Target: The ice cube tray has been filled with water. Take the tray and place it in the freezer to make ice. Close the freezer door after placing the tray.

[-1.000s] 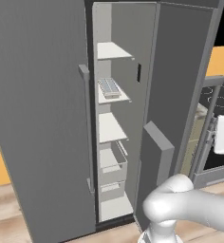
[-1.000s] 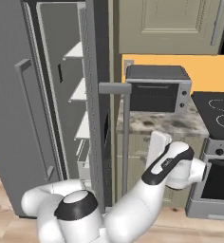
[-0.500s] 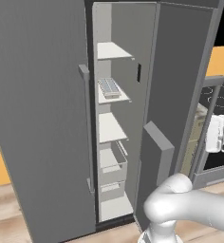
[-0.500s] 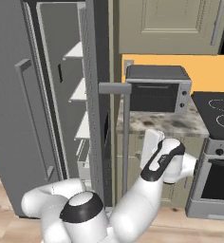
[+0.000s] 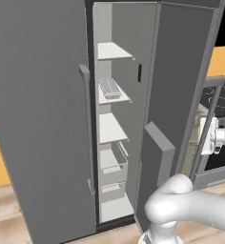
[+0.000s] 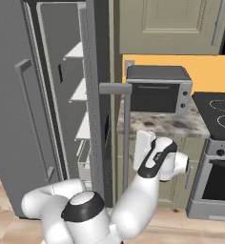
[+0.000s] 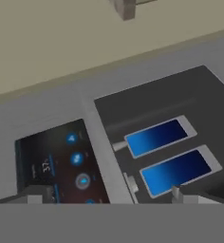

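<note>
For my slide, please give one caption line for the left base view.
Ice cube tray resting on a freezer shelf, freezer door open, arm outside it.

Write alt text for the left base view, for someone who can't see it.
The freezer door stands open, showing the ice cube tray resting on the second white shelf from the top. The white arm curves round the door's outer side.
</note>
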